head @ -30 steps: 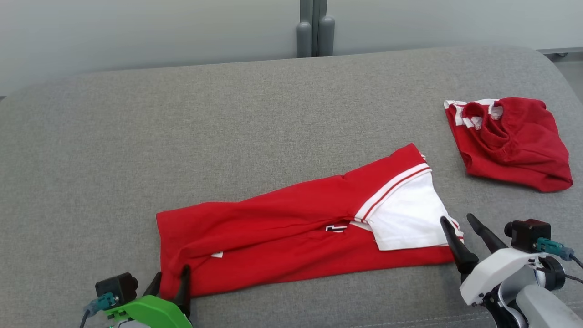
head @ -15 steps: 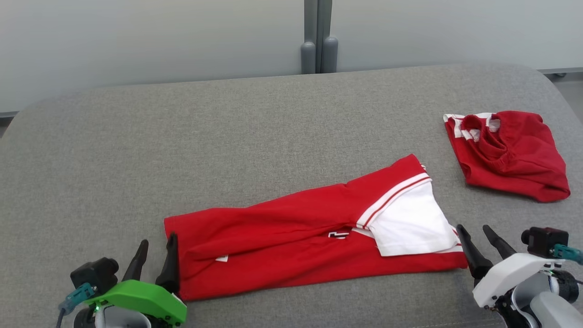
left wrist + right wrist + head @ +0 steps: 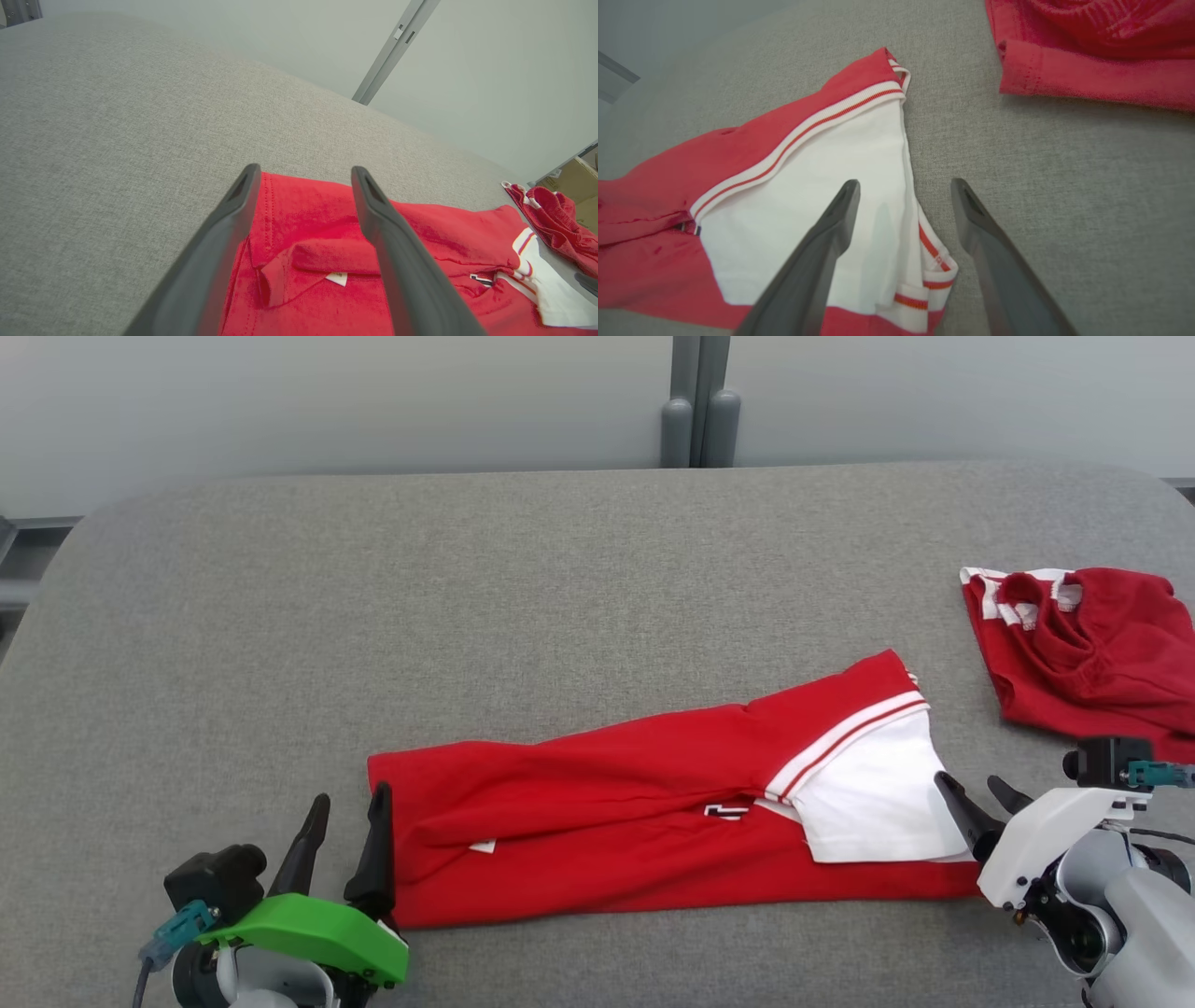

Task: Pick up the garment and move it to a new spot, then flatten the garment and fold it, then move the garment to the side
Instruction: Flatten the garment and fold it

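Observation:
The garment (image 3: 607, 803) is a red shirt with a white sleeve (image 3: 808, 177), lying folded into a long strip on the grey padded table (image 3: 467, 597). My left gripper (image 3: 351, 795) is open at the strip's left end. In the left wrist view the red hem (image 3: 308, 219) and a small white tag show between and beyond the open left gripper (image 3: 304, 170). My right gripper (image 3: 966, 781) is open at the strip's right end. In the right wrist view the right gripper (image 3: 904, 183) straddles the sleeve's edge, with nothing held.
A second red garment (image 3: 1092, 653) lies crumpled at the table's right edge, close behind my right gripper; it appears as the second red garment (image 3: 1087, 56) in the right wrist view. A grey post (image 3: 700, 420) stands behind the table. Bare grey surface stretches left and behind.
The head camera has shifted, sliding the scene rightward. My left gripper has backed off the hem corner it straddled and stands slightly left of it. The garment lies as before.

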